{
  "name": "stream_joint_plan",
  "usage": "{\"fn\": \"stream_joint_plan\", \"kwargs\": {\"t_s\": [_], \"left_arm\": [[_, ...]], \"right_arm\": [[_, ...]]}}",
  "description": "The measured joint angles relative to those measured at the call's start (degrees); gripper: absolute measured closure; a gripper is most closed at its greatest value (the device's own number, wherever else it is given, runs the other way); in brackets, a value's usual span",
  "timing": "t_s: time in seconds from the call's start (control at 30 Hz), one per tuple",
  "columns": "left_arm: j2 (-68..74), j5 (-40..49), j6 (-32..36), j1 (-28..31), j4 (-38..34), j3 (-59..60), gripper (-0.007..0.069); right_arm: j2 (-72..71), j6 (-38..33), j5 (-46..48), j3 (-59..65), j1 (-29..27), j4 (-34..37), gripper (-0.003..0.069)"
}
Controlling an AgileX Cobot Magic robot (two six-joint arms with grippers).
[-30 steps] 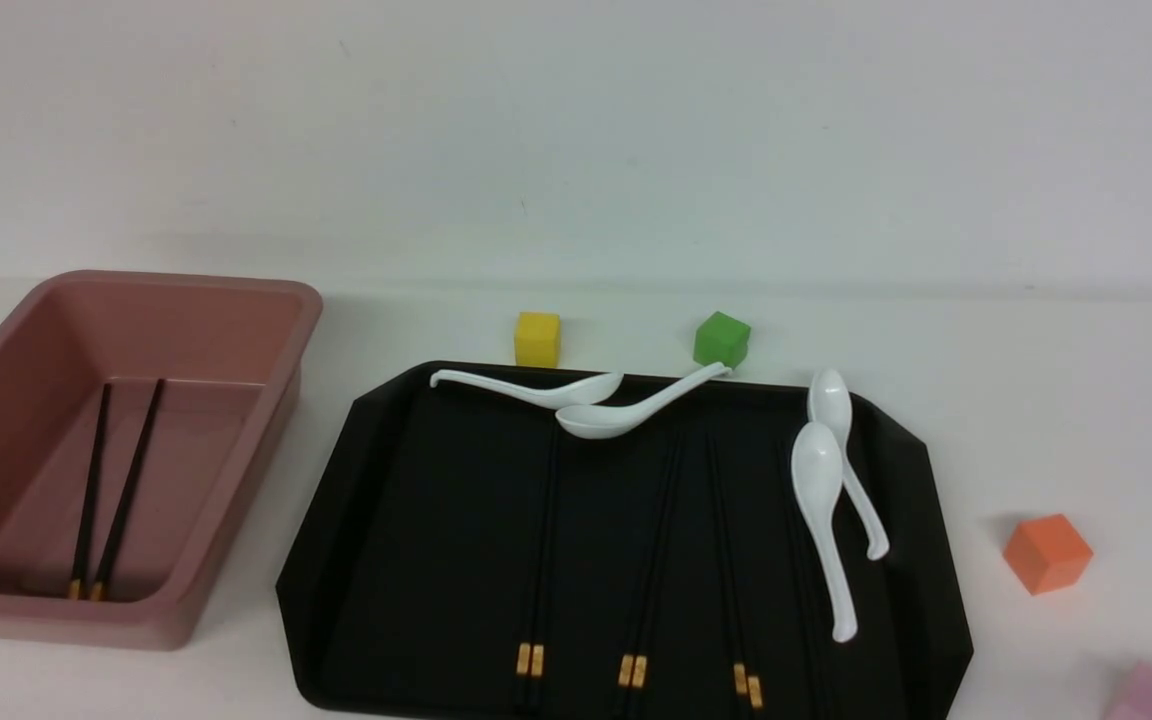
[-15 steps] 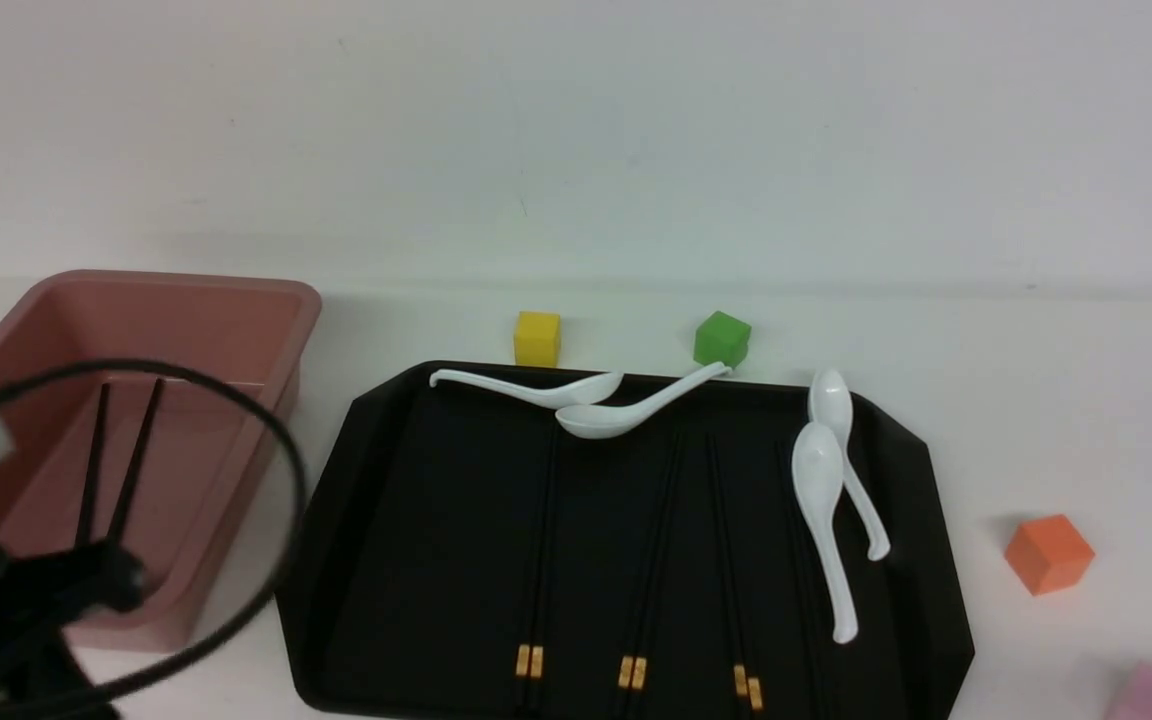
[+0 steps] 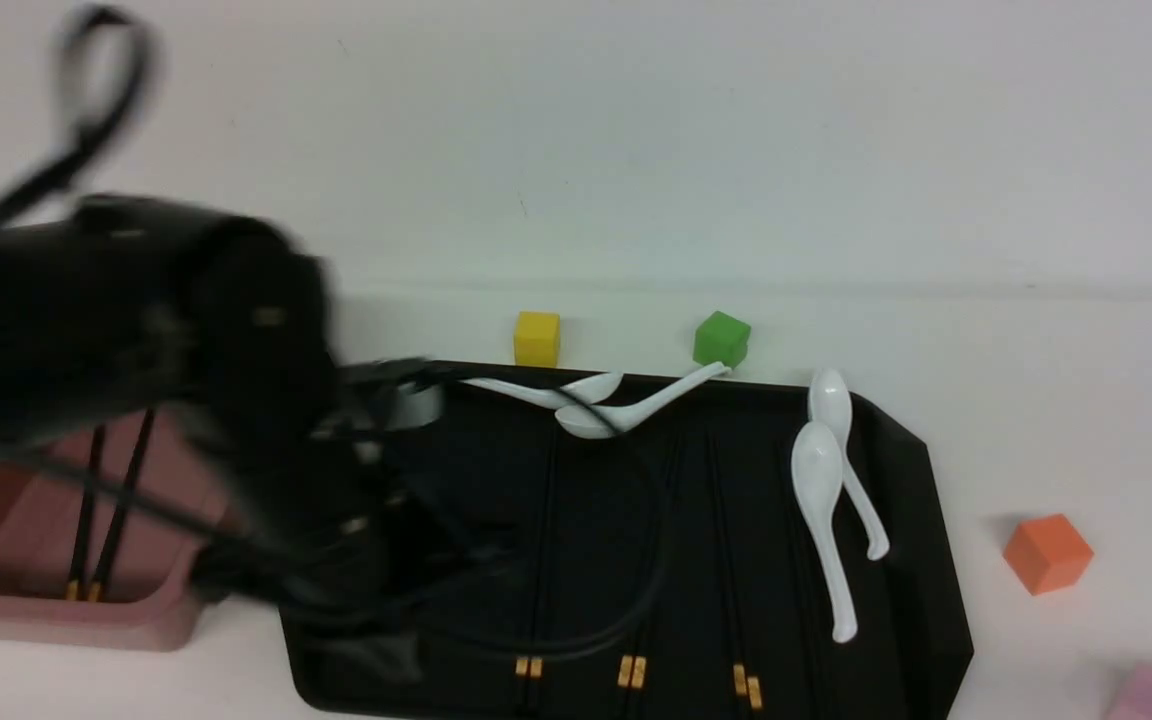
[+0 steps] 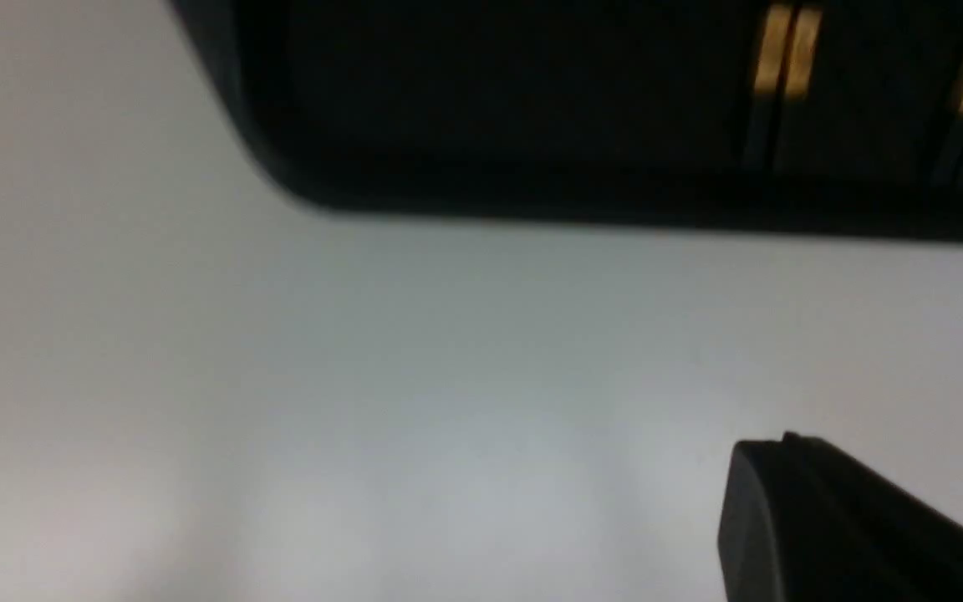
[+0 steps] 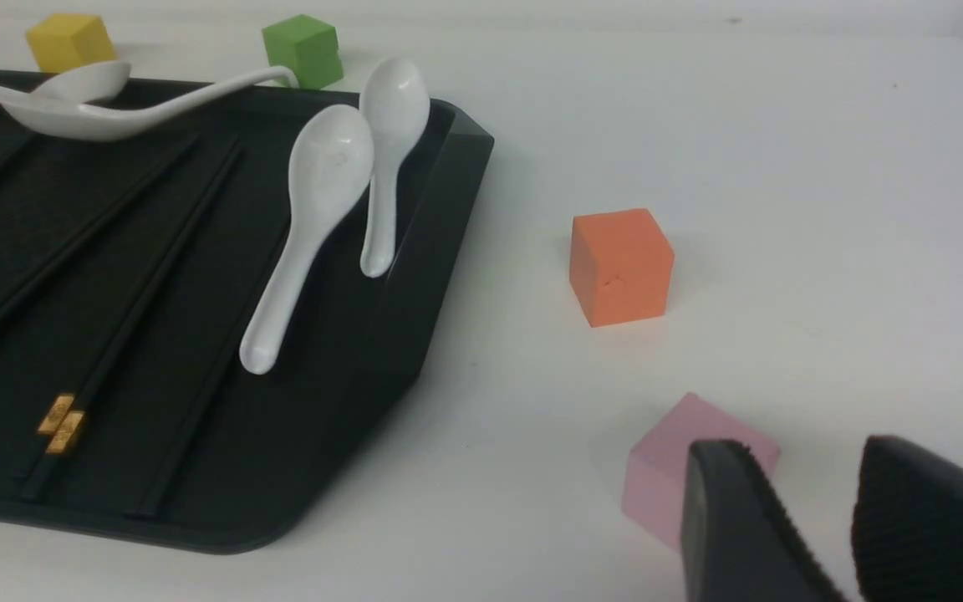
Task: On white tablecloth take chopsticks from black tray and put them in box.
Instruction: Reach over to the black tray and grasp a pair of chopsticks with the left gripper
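Observation:
The black tray (image 3: pixel 896 440) lies on the white tablecloth (image 3: pixel 1056 400). Three pairs of black chopsticks with gold bands (image 3: pixel 633 671) lie lengthwise in it. The pink box (image 3: pixel 66 625) stands left of the tray and holds one pair of chopsticks (image 3: pixel 86 520). My left arm (image 3: pixel 186 320), blurred, crosses the box and the tray's left part. In the left wrist view my left gripper (image 4: pixel 782 447) is shut on nothing, above bare cloth by the tray's near corner (image 4: pixel 281 159), with two banded chopsticks ends (image 4: pixel 787 46) beyond. My right gripper (image 5: pixel 816 493) is open over the cloth, right of the tray (image 5: pixel 440 217).
Several white spoons (image 3: pixel 821 500) lie in the tray's far and right parts. A yellow cube (image 3: pixel 537 338) and a green cube (image 3: pixel 721 339) sit behind the tray. An orange cube (image 3: pixel 1047 552) and a pink cube (image 5: pixel 674 468) sit to its right, the pink one just behind my right fingers.
My left arm has swung in from the lower left and come down across the box and the tray's left side. Nothing on the table has moved.

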Motion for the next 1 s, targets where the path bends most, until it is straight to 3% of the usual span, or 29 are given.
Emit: {"fn": "stream_joint_plan", "kwargs": {"t_s": [0.13,0.3,0.57,1.0], "left_arm": [[7.77,-0.39,-4.76,-3.71,7.32,-7.01,0.0619],[15.56,-0.43,-9.75,-5.54,11.64,-14.12,0.0524],[27.50,0.53,-9.16,-5.48,12.47,-24.78,0.0292],[33.45,2.20,-7.32,-5.48,15.26,-27.33,0.0262]], "right_arm": [[0.00,0.00,0.00,0.00,0.00,0.00,0.0417],[0.00,0.00,0.00,0.00,0.00,0.00,0.0417],[0.00,0.00,0.00,0.00,0.00,0.00,0.0417],[0.00,0.00,0.00,0.00,0.00,0.00,0.0417]]}}
